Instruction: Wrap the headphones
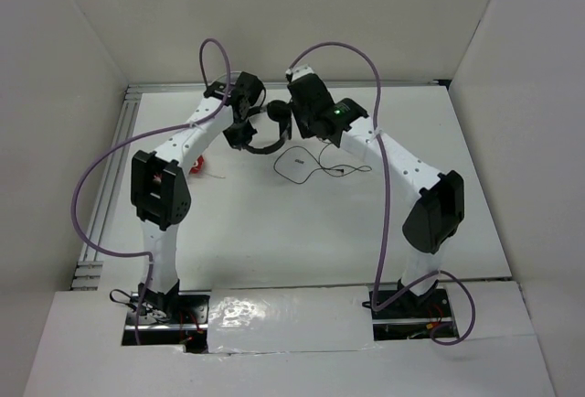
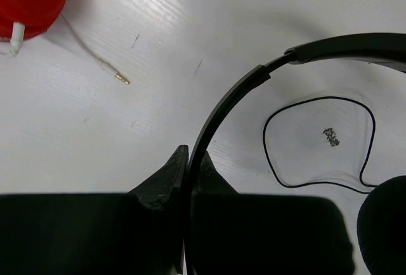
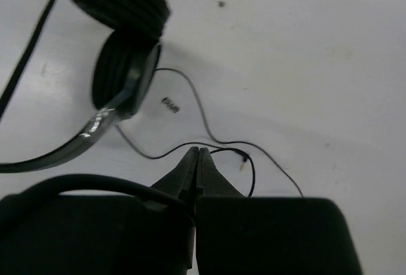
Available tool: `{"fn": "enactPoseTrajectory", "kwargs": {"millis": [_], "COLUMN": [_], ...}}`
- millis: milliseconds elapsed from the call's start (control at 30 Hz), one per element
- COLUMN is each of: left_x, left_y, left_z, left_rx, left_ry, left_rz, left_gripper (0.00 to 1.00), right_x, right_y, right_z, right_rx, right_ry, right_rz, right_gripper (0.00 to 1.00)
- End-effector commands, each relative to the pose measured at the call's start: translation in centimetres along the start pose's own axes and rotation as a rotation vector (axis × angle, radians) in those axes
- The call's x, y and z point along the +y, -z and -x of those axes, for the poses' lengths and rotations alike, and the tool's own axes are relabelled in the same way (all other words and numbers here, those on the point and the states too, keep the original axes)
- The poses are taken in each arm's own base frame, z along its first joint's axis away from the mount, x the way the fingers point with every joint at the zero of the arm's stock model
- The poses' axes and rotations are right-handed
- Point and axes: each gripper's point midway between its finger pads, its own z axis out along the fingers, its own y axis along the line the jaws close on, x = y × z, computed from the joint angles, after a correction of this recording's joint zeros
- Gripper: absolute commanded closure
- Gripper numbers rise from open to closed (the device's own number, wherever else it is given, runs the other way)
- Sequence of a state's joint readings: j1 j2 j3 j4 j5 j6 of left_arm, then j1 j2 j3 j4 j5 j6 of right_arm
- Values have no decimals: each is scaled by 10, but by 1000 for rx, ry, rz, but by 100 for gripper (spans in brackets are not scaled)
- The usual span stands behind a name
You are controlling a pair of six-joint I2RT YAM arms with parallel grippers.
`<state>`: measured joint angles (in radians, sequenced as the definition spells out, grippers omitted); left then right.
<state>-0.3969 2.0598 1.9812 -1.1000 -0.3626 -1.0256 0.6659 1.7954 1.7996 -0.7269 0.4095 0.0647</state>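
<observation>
Left wrist view: my left gripper (image 2: 189,156) is shut tight on the headphones (image 2: 257,72), held at the far middle of the table (image 1: 274,232). They look light and bendy, and the cord (image 3: 204,120) is floppy — so I hold the band. My right gripper (image 3: 197,151) is closed too, with the cord at its tips — pinched or not, I cannot tell.

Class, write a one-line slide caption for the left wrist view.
Left gripper shut on the headphones; their cord looped on the table.
</observation>
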Motion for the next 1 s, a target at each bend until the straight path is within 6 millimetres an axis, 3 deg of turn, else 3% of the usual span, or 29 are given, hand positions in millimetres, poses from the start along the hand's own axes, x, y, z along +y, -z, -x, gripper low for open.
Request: {"fn": "enactPoseTrajectory", "kwargs": {"millis": [0,33,133,167,233,267,333,367,400,467,667,767,900,967], "left_x": [19,11,6,5,5,4,1,0,-3,-7,-6,-12,-17,-20], "left_y": [0,4,10,12,19,20,26,30,33,36,42,43,48,57], "left_z": [9,16,24,28,36,38,42,45,45,45,38,40,49,54], "left_rx": [-29,-45,-57,-55,-72,-79,-90,-97,-98,-104,-104,-89,-81,-87], "left_ry": [134,146,171,176,203,220,235,254,250,257,331,362,404,403], "left_rz": [88,42,0,-15,-35,-41,-63,-77,-98,-119,-87,-109,-138,-166], "left_gripper": [100,100,100,100,100,100,100,100,100,100,100,100,100,100], "right_x": [61,77,91,95,107,112,131,137,147,163,177,191,200,198], "right_y": [39,47,51,44,57,53,71,70,77,89,107,102,80,68], "right_z": [19,13,-3,-25,-29,-51,-54,-73,-67,-73,-46,-54,-98,-107], "right_rx": [-78,-76,-56,-8,-27,17,-3,26,-18,-22,-91,-91,19,36], "right_ry": [-48,-45,-62,-75,-92,-92,-86,-79,-74,-41,-6,8,0,-20], "right_rz": [298,371,426,434,527,553,696,737,803,914,915,860,822,778], "right_gripper": [98,98,98,98,98,97,96,95,94,93,84,83,82,83]}}
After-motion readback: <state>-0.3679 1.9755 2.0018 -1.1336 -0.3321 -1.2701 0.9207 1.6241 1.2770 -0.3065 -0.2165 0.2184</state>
